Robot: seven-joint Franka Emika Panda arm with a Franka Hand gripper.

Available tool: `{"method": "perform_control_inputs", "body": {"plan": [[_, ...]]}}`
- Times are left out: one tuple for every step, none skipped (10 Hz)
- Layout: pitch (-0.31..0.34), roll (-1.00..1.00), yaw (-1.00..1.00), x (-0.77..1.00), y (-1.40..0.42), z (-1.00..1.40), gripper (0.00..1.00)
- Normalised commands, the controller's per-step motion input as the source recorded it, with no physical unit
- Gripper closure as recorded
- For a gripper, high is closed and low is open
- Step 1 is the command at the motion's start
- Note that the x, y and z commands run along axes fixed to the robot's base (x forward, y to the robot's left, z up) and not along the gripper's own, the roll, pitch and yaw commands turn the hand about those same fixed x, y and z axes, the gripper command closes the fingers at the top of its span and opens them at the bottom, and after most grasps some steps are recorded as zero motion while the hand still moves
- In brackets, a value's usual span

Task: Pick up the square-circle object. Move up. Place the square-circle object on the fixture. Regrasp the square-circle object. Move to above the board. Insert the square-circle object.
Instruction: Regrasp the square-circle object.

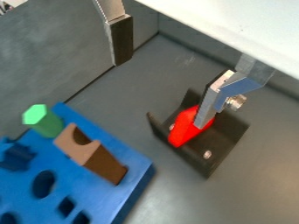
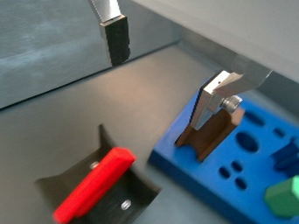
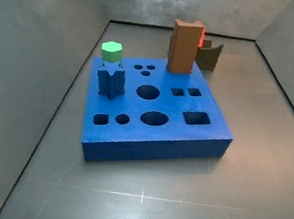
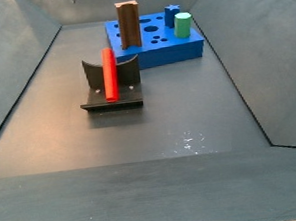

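Observation:
The red square-circle object [image 4: 109, 73] leans upright against the dark L-shaped fixture [image 4: 124, 82] on the floor, with nothing holding it. It also shows as the red square-circle object [image 1: 184, 129] on the fixture [image 1: 219, 147] and the red square-circle object [image 2: 97, 184] on the fixture [image 2: 131, 206]. My gripper [image 1: 163, 87] hangs open above it with bare floor between its fingers, and one finger [image 1: 214, 101] overlaps the red piece in the picture. The gripper [image 2: 160, 92] is just as empty there. The blue board [image 3: 161, 123] lies beyond the fixture. The second side view shows the gripper's fingertips at its top edge.
A tall brown post [image 3: 185, 48], a green hexagon-topped peg [image 3: 111, 51] and a dark blue peg [image 3: 110, 80] stand in the board. Sloped grey walls [image 4: 19, 77] enclose the floor on all sides.

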Motion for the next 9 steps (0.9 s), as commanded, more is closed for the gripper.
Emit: {"method": "perform_control_inputs", "body": {"plan": [[0.019, 1.00, 0.00, -0.01, -0.02, 0.00, 0.00], [0.019, 1.00, 0.00, -0.01, -0.02, 0.00, 0.00], [0.020, 1.00, 0.00, -0.01, -0.02, 0.00, 0.00], [0.026, 1.00, 0.01, 0.00, -0.02, 0.01, 0.00], [0.031, 1.00, 0.01, 0.01, -0.02, 0.01, 0.00], [0.039, 1.00, 0.01, 0.03, -0.02, 0.00, 0.00], [0.044, 1.00, 0.02, 0.04, -0.02, -0.01, 0.00], [0.060, 1.00, 0.02, 0.06, -0.03, -0.02, 0.00], [0.067, 1.00, 0.03, 0.07, -0.03, -0.02, 0.00]]}}
